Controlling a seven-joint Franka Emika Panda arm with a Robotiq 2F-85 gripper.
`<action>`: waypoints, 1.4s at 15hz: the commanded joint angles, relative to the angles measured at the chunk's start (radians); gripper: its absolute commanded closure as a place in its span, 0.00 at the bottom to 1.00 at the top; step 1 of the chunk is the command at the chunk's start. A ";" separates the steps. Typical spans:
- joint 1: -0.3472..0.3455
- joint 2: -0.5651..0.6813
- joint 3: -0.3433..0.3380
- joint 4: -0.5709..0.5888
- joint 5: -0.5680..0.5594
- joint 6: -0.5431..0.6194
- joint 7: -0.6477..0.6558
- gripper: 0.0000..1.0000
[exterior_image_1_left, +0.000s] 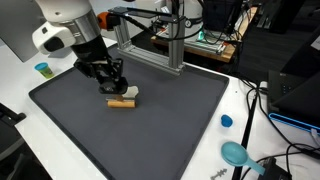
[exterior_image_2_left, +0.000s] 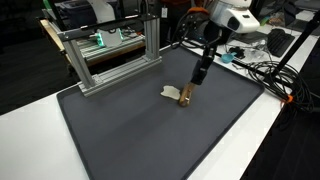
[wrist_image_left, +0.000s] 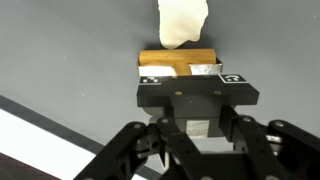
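Observation:
A brown wooden block (wrist_image_left: 175, 60) sits on the dark grey mat (wrist_image_left: 60, 60), and my gripper (wrist_image_left: 192, 76) is shut on its near end, a fingertip at each side. In both exterior views the gripper (exterior_image_1_left: 117, 88) (exterior_image_2_left: 198, 78) comes down from above onto the block (exterior_image_1_left: 122, 101) (exterior_image_2_left: 186, 95), near the mat's middle. A cream-white lump (wrist_image_left: 180, 22) lies against the block's far side and also shows in the exterior views as the white lump (exterior_image_1_left: 131, 94) (exterior_image_2_left: 170, 93). The block's lower part is hidden behind my fingers in the wrist view.
An aluminium frame (exterior_image_1_left: 150, 45) (exterior_image_2_left: 110, 55) stands at the mat's back edge. On the white table beside the mat are a small yellow-green tub with a blue lid (exterior_image_1_left: 42, 69), a blue cap (exterior_image_1_left: 226, 121) and a teal scoop (exterior_image_1_left: 236, 153). Cables (exterior_image_2_left: 265, 72) lie along one side.

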 joint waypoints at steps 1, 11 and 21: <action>-0.008 -0.067 0.000 -0.057 0.025 0.050 0.053 0.79; 0.056 -0.554 -0.021 -0.521 0.010 0.031 0.426 0.79; 0.054 -0.773 -0.004 -0.796 0.007 0.131 0.486 0.54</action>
